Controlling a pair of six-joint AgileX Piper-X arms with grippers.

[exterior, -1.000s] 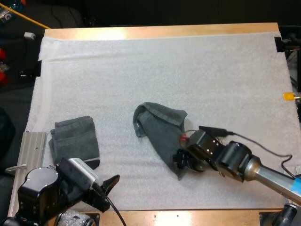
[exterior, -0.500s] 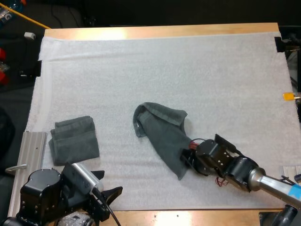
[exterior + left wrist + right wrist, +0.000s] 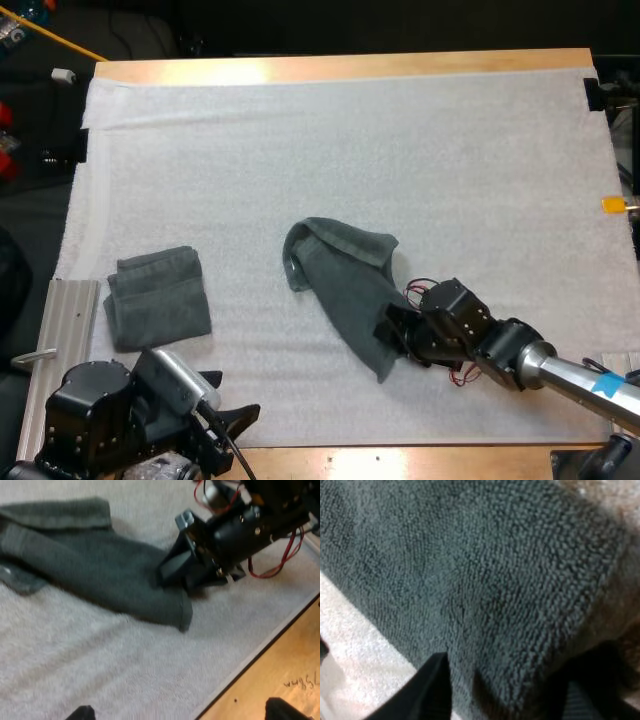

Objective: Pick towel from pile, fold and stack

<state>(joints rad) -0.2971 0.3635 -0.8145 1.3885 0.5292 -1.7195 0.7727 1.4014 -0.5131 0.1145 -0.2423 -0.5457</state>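
A crumpled dark grey-green towel (image 3: 340,285) lies mid-mat, tapering toward the near edge. A folded towel (image 3: 158,298) rests flat at the left. My right gripper (image 3: 392,332) sits low at the crumpled towel's near right edge, open. In the right wrist view its fingers (image 3: 434,690) straddle the towel's hem (image 3: 485,580). The left wrist view shows that gripper (image 3: 172,570) nosed against the towel (image 3: 95,570). My left gripper (image 3: 228,398) hovers open over the mat's near edge, in front of the folded towel, with its fingertips (image 3: 82,713) wide apart.
The white mat (image 3: 350,150) stretches bare behind the towels. A ribbed metal plate (image 3: 65,315) lies off the mat's left side. The wooden table edge (image 3: 280,665) runs close under my left gripper.
My right arm dropped lower and swung its wrist, pressing the gripper into the towel's near edge. The left arm drew back a little toward the near edge, uncovering the folded towel. Both towels stay put.
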